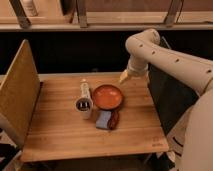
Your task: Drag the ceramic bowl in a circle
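The ceramic bowl (107, 96), round, shallow and orange-red with a darker rim, sits near the middle of the wooden table (60, 135). My gripper (123, 77) hangs at the end of the white arm, above the table's back edge, just up and to the right of the bowl and apart from it. A white cylinder with a dark end (84, 101) lies just left of the bowl. A small blue sponge (104, 119) lies in front of the bowl, next to a dark reddish item (114, 119).
A tall wooden panel (19, 95) stands along the table's left edge. A dark counter front runs behind the table. My white arm and body fill the right side of the view beyond the table's right edge.
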Controlling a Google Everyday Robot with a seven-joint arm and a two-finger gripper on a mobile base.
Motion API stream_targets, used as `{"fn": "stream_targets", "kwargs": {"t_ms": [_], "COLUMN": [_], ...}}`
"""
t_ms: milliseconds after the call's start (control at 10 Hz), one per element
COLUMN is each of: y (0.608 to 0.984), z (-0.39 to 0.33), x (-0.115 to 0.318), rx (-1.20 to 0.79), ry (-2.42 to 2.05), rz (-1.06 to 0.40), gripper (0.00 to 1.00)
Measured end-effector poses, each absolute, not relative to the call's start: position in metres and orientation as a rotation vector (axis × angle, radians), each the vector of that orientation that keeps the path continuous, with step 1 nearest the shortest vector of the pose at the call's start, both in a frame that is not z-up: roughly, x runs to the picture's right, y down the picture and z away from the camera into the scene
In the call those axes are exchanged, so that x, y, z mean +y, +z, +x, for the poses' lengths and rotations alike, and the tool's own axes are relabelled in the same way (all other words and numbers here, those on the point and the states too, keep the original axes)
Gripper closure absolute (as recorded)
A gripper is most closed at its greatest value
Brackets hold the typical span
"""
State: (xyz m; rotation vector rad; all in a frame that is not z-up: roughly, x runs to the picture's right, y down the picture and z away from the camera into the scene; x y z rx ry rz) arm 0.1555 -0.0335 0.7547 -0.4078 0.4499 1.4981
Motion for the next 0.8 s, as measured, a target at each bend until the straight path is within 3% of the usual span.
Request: {"fn": "stream_targets", "kwargs": {"t_ms": [800], "y": [0.7594], "z": [0.1517], "x": [-0.0313], "rx": [0.442], "ry": [1.477], "rz": [-0.405], "gripper": [0.20]}}
